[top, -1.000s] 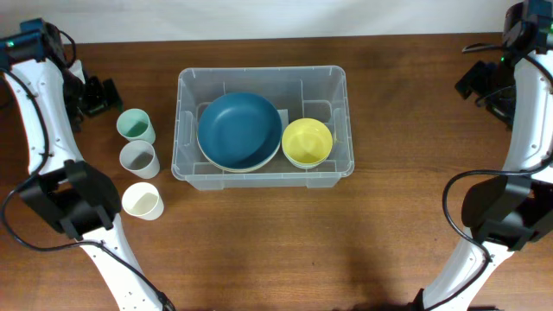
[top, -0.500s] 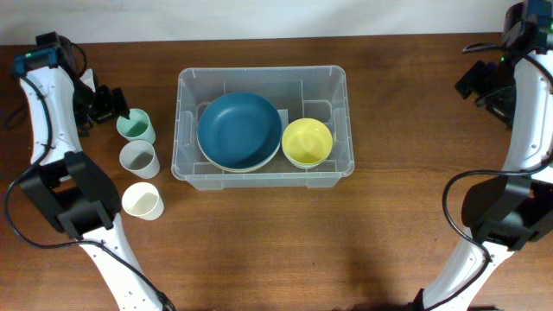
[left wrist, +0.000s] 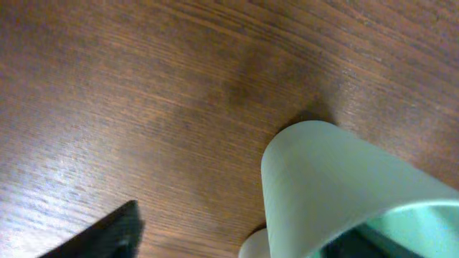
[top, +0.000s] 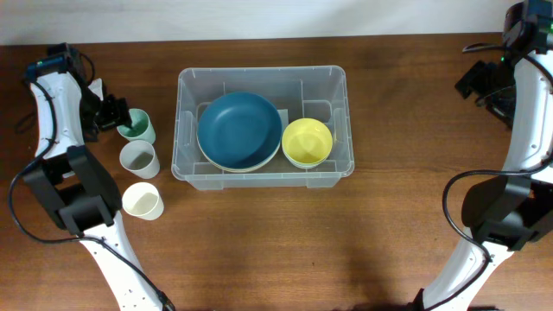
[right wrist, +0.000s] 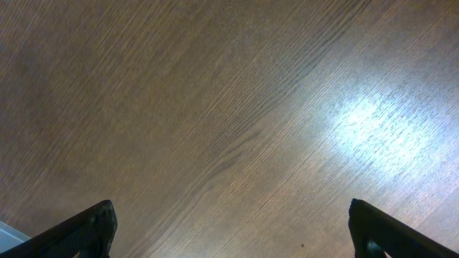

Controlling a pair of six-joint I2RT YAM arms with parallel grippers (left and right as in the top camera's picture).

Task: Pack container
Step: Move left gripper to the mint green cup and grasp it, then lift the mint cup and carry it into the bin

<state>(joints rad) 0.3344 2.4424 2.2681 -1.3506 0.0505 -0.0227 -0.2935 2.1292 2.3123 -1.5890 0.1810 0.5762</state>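
left pincer (top: 112,116): spread, at mint cup (top: 138,128) rim
right pincer (right wrist: 229,229): spread wide, counter (right wrist: 215,107) beneath
container (top: 259,82): beyond mint cup from left pincer

Overhead straight down on table (top: 276,233), left wrist close on shared green cup (left wrist: 330,179), right wrist facing wood

Swung the left arm (top: 50,108) in from the back left corner of the desk (top: 259,250) toward the row of cups. Carried the left end effector (top: 117,117) from well apart from the green cup (top: 138,130), to just beside it, to right at its left rim. Set one dark finger (left wrist: 97,233) outside the cup's wall, apart from it, low over the wood. The other finger reaches into the cup's mouth.
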